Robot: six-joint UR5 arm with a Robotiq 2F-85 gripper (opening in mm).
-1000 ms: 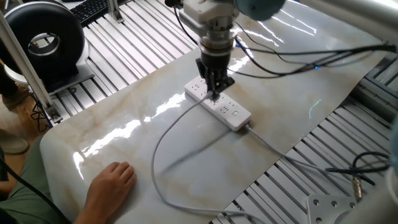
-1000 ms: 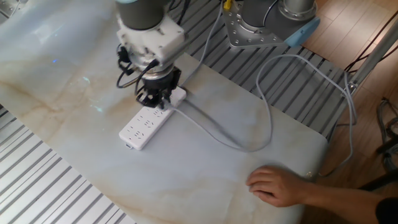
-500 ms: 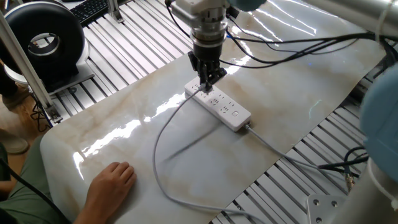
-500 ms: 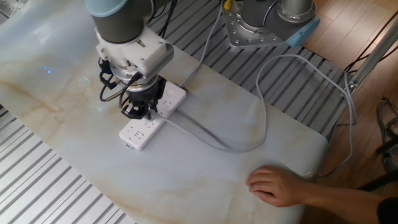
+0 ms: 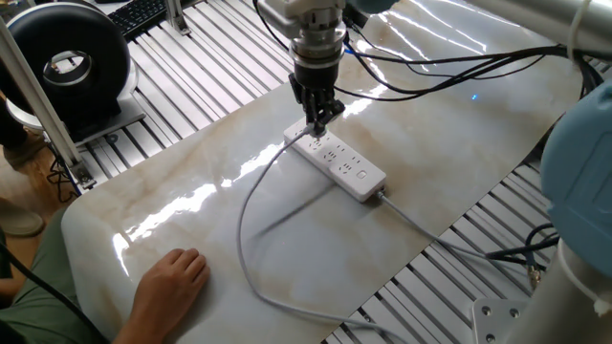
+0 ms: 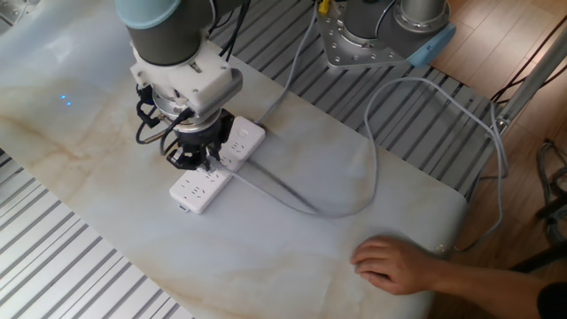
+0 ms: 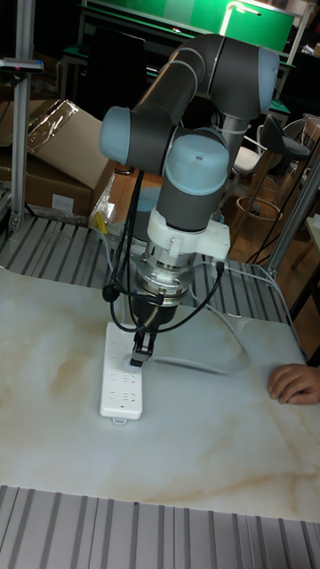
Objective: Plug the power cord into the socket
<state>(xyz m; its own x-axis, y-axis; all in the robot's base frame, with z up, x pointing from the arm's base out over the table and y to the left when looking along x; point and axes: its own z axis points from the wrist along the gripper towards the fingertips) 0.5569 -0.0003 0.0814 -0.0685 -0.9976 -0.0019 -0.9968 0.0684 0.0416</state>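
A: Going left to right in one fixed view: a person's hand [image 5: 170, 279] rests flat on the table [image 5: 459, 191] at the near left, well apart from the work. The power cord [image 5: 241, 250] loops from the near edge up toward the middle, and its plug end is at the gripper [image 5: 317, 125].

B: Jaws?

A: Pressed in on the plug, as far as we can tell. In the tall fixed view the gripper [image 7: 140, 348] pinches something small and pale at its tips, just above the socket [image 7: 121, 384]. The plug itself is too small to make out clearly.

B: Where's the strip?

A: Mid-table, lying diagonally, with its own white lead [image 5: 421, 229] running off to the near right. The gripper is over its far-left end.

B: Risks?

A: We see 3.
1. Pins miss the holes. We can't confirm alignment from any view, and pressing down off-centre would bend the pins or skid the plug.
2. The strip looks loose on a glossy surface, so a sideways load could slide or tip it.
3. The cord's loop could drag and twist the plug in the pinch.

B: The hand?

A: Far enough away. In the other fixed view the hand [image 6: 394, 264] sits near the cord's slack [image 6: 354, 199] but not touching.
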